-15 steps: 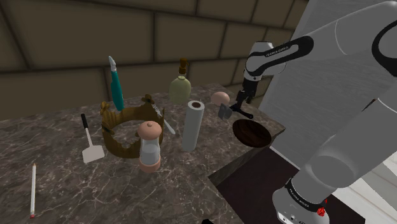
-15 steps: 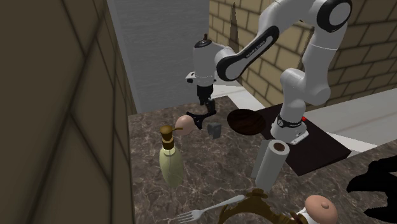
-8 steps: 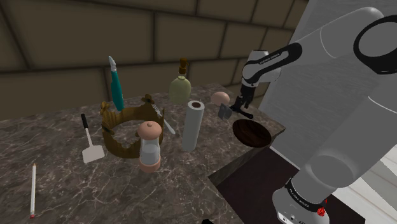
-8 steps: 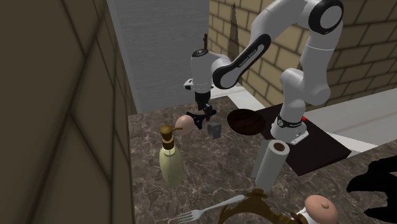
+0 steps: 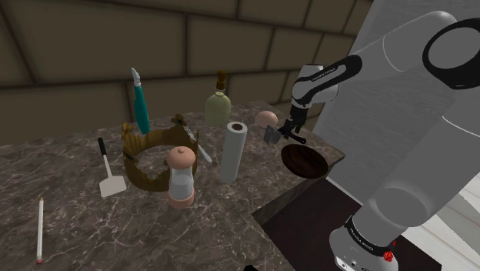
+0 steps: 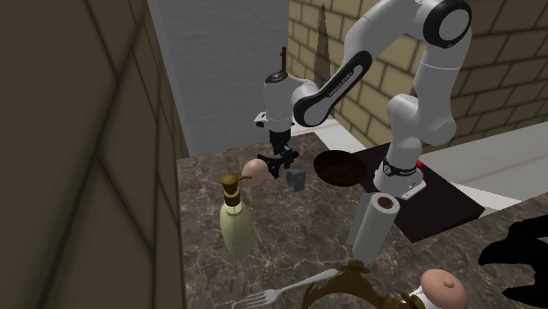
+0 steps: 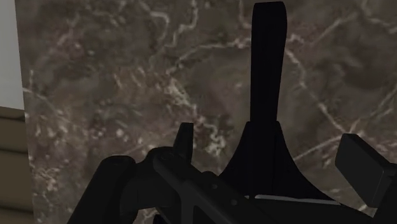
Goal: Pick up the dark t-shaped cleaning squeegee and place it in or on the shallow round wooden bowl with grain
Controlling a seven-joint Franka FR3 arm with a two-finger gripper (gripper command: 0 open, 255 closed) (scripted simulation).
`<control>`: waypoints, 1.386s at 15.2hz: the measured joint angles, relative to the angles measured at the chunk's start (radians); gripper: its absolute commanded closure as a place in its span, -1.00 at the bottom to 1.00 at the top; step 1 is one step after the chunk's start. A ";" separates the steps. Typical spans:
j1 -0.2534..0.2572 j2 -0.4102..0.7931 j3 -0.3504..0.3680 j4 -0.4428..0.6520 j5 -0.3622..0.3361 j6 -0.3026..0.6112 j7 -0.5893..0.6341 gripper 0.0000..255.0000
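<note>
Reaching up and to the shoulder view's left, the white arm bends over the far corner of the dark marble counter, where the brown bowl sits close to the edge. The black squeegee is just beside the bowl, on the side away from the stand and low at the counter; whether it touches the stone I cannot tell. The gripper is around it with its fingers apart. Marble shows between each one and the flared neck, so nothing is clamped. I judge the squeegee light and stiff, with smooth, maybe slippery sides. The wide neck under the thin handle looks the better place to take hold, so it does not swing.
</note>
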 measured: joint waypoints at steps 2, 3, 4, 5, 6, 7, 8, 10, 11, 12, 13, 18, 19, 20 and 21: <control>0.000 0.000 0.000 0.000 0.000 0.000 0.000 1.00; 0.003 -0.005 0.004 0.001 0.002 -0.003 -0.001 1.00; 0.004 -0.006 0.005 0.002 0.003 -0.004 -0.001 1.00; 0.004 -0.005 0.005 0.002 0.003 -0.003 -0.001 1.00; 0.003 -0.005 0.004 0.002 0.003 -0.002 -0.001 1.00; 0.004 -0.005 0.004 0.002 0.002 -0.001 0.001 1.00; 0.004 -0.006 0.005 0.001 0.002 0.000 0.003 1.00; 0.004 -0.007 0.005 -0.001 0.001 0.002 0.004 1.00; 0.003 -0.006 0.004 0.001 0.001 0.001 0.002 1.00; 0.002 -0.007 0.003 0.003 0.000 -0.005 0.002 1.00; 0.001 -0.012 0.002 0.008 -0.003 -0.017 0.003 1.00; 0.000 -0.053 0.002 0.030 -0.015 -0.081 0.009 1.00; 0.000 -0.066 0.003 0.032 -0.018 -0.095 0.012 1.00; 0.000 -0.071 0.002 0.038 -0.019 -0.107 0.012 1.00; 0.000 -0.078 0.003 0.045 -0.021 -0.121 0.014 1.00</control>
